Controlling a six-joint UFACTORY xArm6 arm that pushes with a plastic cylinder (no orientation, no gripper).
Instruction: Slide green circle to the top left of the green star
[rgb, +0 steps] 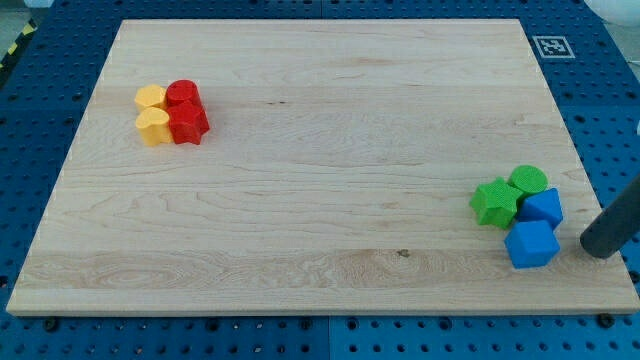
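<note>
Camera view: one shot down onto a pale wooden surface (320, 170) on a blue pegboard base.
Tip: my tip (598, 250) sits at the view's right edge, just right of the lower blue block (531, 244); the rod carries no fingers, so no spread or pinch can be told.
Blue blocks: the second blue block (543, 207) lies just above the lower one.
Green star: green star (494, 202), left of the blue pair.
Green circle: green circle (528, 180), a round flat-topped disc with no long axis or heading, touching the star's upper right.
Far corner: two yellow blocks (151, 97) (153, 126) and two red blocks (183, 95) (187, 123) clustered at the view's top left.
</note>
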